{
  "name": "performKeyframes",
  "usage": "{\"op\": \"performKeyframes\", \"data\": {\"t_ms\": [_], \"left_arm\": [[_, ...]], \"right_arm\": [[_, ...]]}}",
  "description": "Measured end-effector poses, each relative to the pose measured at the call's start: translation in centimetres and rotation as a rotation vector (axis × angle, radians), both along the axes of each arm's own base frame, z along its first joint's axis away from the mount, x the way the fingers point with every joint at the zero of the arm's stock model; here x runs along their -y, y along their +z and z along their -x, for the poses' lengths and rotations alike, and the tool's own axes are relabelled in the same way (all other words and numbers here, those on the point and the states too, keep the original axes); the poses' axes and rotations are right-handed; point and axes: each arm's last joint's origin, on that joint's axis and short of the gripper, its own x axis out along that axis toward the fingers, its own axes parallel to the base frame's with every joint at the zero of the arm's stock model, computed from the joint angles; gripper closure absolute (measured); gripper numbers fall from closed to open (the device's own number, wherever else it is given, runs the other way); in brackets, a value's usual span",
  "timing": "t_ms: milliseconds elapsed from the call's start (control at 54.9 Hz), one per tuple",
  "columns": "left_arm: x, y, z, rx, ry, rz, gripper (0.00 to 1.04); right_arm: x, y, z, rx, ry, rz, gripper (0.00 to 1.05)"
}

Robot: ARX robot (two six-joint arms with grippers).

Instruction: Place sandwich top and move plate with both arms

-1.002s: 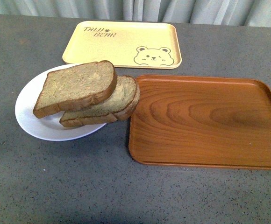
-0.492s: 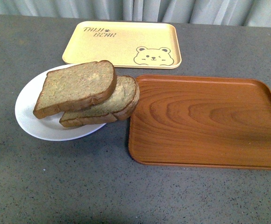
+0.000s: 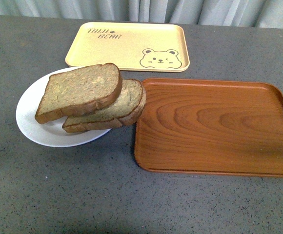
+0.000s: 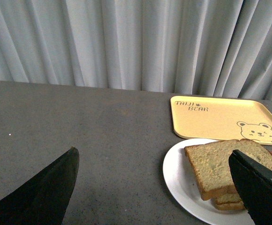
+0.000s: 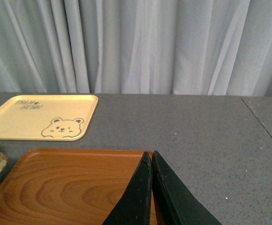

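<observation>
Left tool (image 4: 153,154): its two black fingers are spread wide with nothing between them. It hangs low over the worktop on the plate's outer side, which looks like a stance for taking the rim.
Right tool (image 5: 151,157): its fingers are pressed together on nothing, held back short of the wooden tray. I judge it must open before it can share the lift.
Grey speckled worktop (image 3: 58,195): it carries everything. Neither arm shows in the front view.
Rectangular brown wooden tray (image 3: 214,126): it lies bare on the robot's right. Its left rim meets the overhanging bread, and it is probably the plate's destination.
Pale yellow bear-printed tray (image 3: 127,44): it lies bare at the back, just behind the plate and out of the working path.
Round white shallow plate (image 3: 34,122): it rests on the worktop left of the wooden tray. Its left edge is uncovered, so that rim is free to grip.
Sandwich top, a squarish brown wholemeal slice with dark crust (image 3: 80,90): it lies on the lower slice, skewed and shifted leftward. The placing looks done, and the two-armed plate move remains.
Round-ended lower bread slice (image 3: 124,105): it juts past the plate's right rim toward the wooden tray. No filling shows, and the loose stack could slide if the plate tips.
</observation>
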Motion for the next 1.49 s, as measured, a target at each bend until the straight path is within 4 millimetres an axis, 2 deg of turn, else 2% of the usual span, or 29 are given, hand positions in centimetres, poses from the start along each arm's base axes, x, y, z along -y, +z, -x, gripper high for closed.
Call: {"op": "performKeyframes", "data": {"t_ms": [310, 492, 729, 820, 893, 929, 1002, 1075, 1166, 1239, 1367, 1494], "left_arm": [[0.0, 0.0, 0.0, 0.000, 0.000, 0.000, 0.09], [0.0, 0.0, 0.0, 0.000, 0.000, 0.000, 0.09], [0.0, 0.0, 0.0, 0.000, 0.000, 0.000, 0.09], [0.0, -0.1, 0.0, -0.018, -0.018, 0.010, 0.09], [0.2, 0.1, -0.1, -0.211, -0.141, 0.130, 0.09], [0.5, 0.4, -0.7, -0.327, -0.202, 0.237, 0.09], [0.9, 1.2, -2.3, -0.396, -0.218, 0.379, 0.09], [1.5, 1.7, -5.4, -0.405, -0.206, 0.484, 0.09], [1.9, 0.4, -10.2, -0.432, -0.167, 0.588, 0.09], [2.0, -1.1, -12.5, -0.461, -0.135, 0.630, 0.09], [2.1, -4.7, -15.0, -0.561, -0.066, 0.674, 0.09], [2.1, -7.4, -16.2, -0.637, -0.005, 0.706, 0.09]], "right_arm": [[0.0, -0.1, 0.5, -0.002, 0.000, 0.000, 1.03], [0.0, -0.3, 1.6, -0.009, 0.002, 0.000, 1.03], [0.0, -0.3, 1.7, -0.006, 0.001, 0.000, 1.03], [0.0, -0.3, 1.7, -0.006, 0.002, 0.002, 0.90], [0.0, -0.3, 1.7, -0.006, 0.000, 0.002, 0.79], [0.0, -0.3, 1.7, -0.006, 0.001, 0.002, 0.73], [0.0, -0.3, 1.7, -0.005, 0.002, 0.002, 0.60], [0.0, -0.3, 1.7, -0.005, 0.001, 0.002, 0.43], [0.0, -0.3, 1.7, -0.005, 0.001, 0.002, 0.20], [0.0, -0.3, 1.7, -0.005, 0.001, 0.002, 0.09], [0.0, -0.3, 1.7, -0.005, 0.001, 0.002, 0.09], [0.0, -0.3, 1.7, -0.005, 0.001, 0.002, 0.09]]}}
